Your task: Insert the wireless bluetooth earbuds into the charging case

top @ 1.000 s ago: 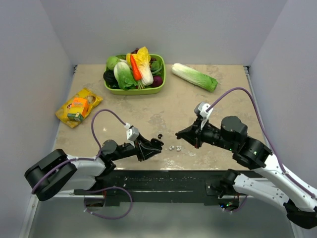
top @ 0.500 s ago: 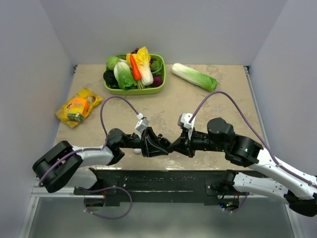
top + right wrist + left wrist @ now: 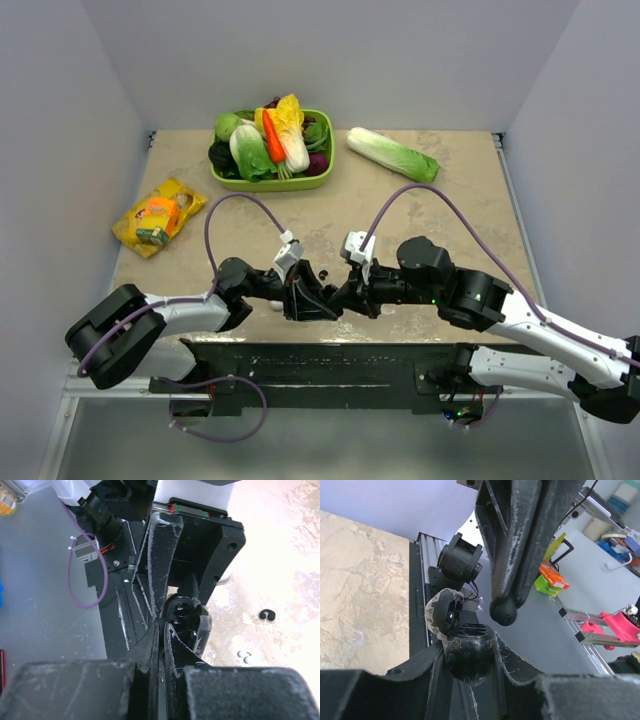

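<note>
My left gripper (image 3: 316, 300) is shut on the charging case (image 3: 469, 652), a small dark oval case held upright with its lid open and its sockets showing. My right gripper (image 3: 341, 296) is shut on one small dark round earbud (image 3: 504, 612), held just above the open case and not touching it. In the right wrist view my right gripper (image 3: 162, 630) points down at the case (image 3: 187, 615), and the earbud is hidden behind its tips. Two tiny white rounded buds (image 3: 244, 655) lie on the table beside the grippers.
A small dark C-shaped piece (image 3: 322, 272) lies just behind the grippers. A green basket (image 3: 322, 178) of vegetables and a napa cabbage (image 3: 392, 155) stand at the back. A yellow packet (image 3: 158, 215) lies at the left. The table's front edge is just below the grippers.
The left gripper has moved right and the right gripper left until their tips meet. The earbud now hangs just over the open case.
</note>
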You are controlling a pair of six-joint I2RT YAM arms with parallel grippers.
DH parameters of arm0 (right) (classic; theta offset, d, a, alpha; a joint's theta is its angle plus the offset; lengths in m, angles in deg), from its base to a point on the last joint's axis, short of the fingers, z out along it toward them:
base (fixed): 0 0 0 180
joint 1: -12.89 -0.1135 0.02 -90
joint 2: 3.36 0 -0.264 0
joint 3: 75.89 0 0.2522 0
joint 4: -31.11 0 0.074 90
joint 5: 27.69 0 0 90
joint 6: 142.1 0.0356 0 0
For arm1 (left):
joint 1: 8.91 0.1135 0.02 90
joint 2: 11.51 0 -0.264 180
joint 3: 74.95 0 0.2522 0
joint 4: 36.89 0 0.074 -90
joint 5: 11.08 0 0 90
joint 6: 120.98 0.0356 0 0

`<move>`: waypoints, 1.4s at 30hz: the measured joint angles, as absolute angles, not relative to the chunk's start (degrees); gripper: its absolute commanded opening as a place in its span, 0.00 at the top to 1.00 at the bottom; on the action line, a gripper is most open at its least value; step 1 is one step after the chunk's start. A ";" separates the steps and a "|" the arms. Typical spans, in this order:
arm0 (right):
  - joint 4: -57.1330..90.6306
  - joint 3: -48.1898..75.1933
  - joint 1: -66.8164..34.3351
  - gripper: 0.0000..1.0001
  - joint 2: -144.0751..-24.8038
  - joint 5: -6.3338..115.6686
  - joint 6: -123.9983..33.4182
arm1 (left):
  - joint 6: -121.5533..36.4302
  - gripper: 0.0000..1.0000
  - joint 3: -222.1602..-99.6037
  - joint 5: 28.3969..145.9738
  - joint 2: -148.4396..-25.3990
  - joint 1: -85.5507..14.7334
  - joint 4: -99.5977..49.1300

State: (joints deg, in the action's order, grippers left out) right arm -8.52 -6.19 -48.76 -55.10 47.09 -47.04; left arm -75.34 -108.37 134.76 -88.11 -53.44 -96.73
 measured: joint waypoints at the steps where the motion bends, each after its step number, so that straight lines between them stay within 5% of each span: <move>1: -8.37 -6.19 -48.94 1.00 -55.13 47.63 -47.02 | -75.34 1.00 -108.37 134.95 -88.00 -53.44 -96.73; 37: -5.90 -6.50 -52.04 1.00 -58.23 55.61 -46.89 | -74.93 1.00 -108.37 135.92 -87.80 -54.10 -96.67; 39: -5.75 -6.65 -52.26 0.93 -58.21 55.83 -46.94 | -74.93 1.00 -108.37 135.96 -87.78 -54.10 -96.58; 42: -5.64 -6.67 -52.48 0.67 -58.14 56.68 -46.70 | -74.90 1.00 -108.37 135.92 -87.78 -54.10 -96.47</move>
State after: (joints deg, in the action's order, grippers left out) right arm -5.64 -6.67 -52.48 -58.14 56.68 -46.70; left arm -74.90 -108.37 135.92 -87.78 -54.10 -96.47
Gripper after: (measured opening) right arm 0.167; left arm 0.346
